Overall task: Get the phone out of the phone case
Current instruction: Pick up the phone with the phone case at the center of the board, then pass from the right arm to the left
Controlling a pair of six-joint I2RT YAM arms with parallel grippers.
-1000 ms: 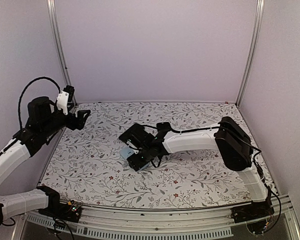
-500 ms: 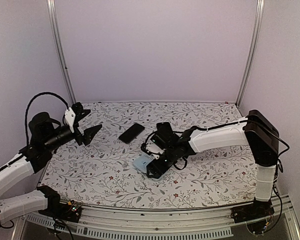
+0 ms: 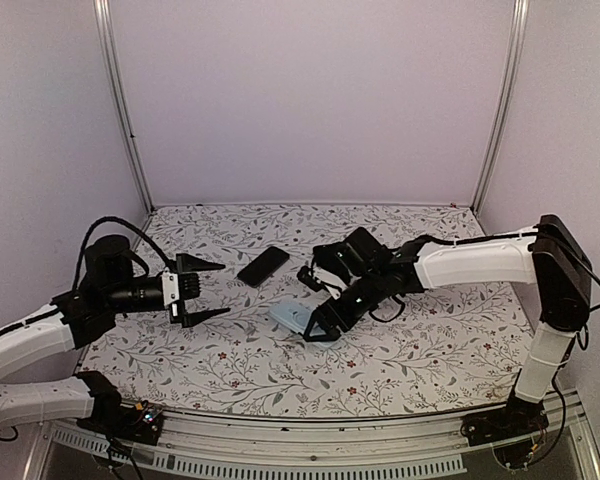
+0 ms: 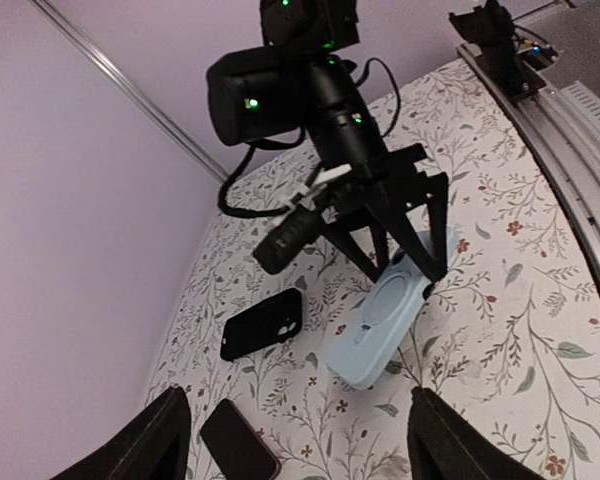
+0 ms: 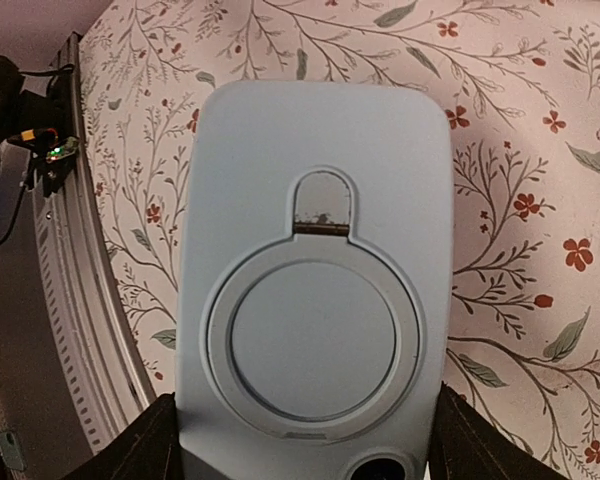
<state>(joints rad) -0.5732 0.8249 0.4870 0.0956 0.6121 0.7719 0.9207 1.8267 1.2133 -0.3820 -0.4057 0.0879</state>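
My right gripper (image 3: 325,318) is shut across the width of a light blue phone case (image 3: 288,316), holding it tilted with its far end low over the table. The right wrist view shows the back of the phone case (image 5: 315,300) with its round ring, and a black finger (image 5: 152,440) on either side. I cannot tell whether the phone is inside. My left gripper (image 3: 208,291) hangs open and empty to the left of the case, pointing at it. In the left wrist view the phone case (image 4: 385,320) lies ahead, between the right gripper's fingers (image 4: 432,235).
A black phone-shaped slab (image 3: 263,266) with camera openings lies flat behind the case, also in the left wrist view as the black slab (image 4: 263,324). A second dark slab (image 4: 238,440) lies near my left finger. Rails run along the table's near edge (image 4: 540,110).
My left arm has swung down from the left wall toward the table's middle, its jaws narrowing a little. My right arm has drawn the blue case back to the right, uncovering the black slab.
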